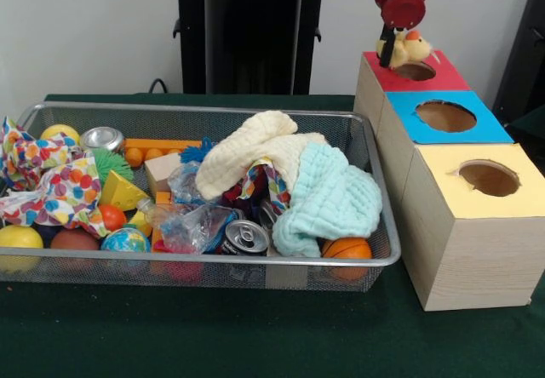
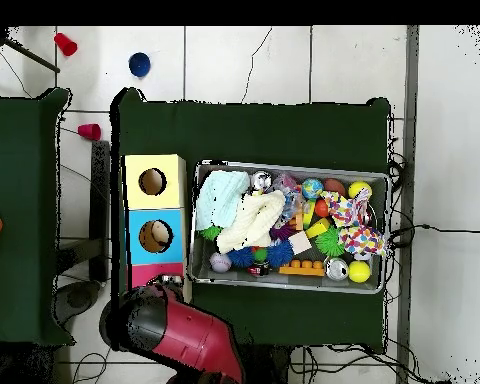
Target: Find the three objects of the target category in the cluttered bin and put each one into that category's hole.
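Robot lab, test bench set up for a sorting trial

We're looking at a green-clothed table point(image 1: 213, 335) on a pale tiled floor point(image 2: 284, 60) with loose cables point(image 2: 424, 228) trailing across it, a black pedestal point(image 1: 251, 29) against a bare white wall point(image 1: 85, 29), a wire mesh bin point(image 1: 375, 182) crammed with toys and cloths, and three wooden boxes point(image 1: 468, 250) with red, blue and yellow tops, each cut with a hole: staged rig, not a home.
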`<state>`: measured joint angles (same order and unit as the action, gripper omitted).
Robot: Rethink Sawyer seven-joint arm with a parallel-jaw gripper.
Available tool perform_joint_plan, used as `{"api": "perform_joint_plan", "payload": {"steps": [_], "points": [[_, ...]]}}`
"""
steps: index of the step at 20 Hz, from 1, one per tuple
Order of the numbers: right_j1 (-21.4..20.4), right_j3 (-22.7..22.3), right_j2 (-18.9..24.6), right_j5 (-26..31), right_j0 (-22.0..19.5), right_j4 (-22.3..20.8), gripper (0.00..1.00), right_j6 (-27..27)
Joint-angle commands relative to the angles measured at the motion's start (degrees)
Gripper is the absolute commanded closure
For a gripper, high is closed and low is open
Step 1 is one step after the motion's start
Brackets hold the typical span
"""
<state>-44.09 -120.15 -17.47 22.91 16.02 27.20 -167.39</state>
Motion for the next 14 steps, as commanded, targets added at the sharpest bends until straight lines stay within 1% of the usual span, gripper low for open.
{"api": "perform_joint_plan", "payload": {"steps": [1, 4, 5, 6, 11, 14], "points": [[1.90, 4.76, 0.14, 3.32, 0.10, -0.59, 0.00, -7.02], [2.57, 5.49, -0.53, 3.23, 0.75, -0.48, 0.00, -7.83], [2.15, 5.46, -0.63, 4.25, 0.72, -0.05, 0.00, -8.49], [1.32, 4.83, 0.47, 4.40, 0.29, 1.32, 0.00, -9.33], [-0.59, 5.96, -0.83, 7.94, 0.92, 0.72, 0.00, -9.62], [-0.88, 6.91, -1.72, 9.40, 1.39, 0.29, 0.00, -10.00]]}}
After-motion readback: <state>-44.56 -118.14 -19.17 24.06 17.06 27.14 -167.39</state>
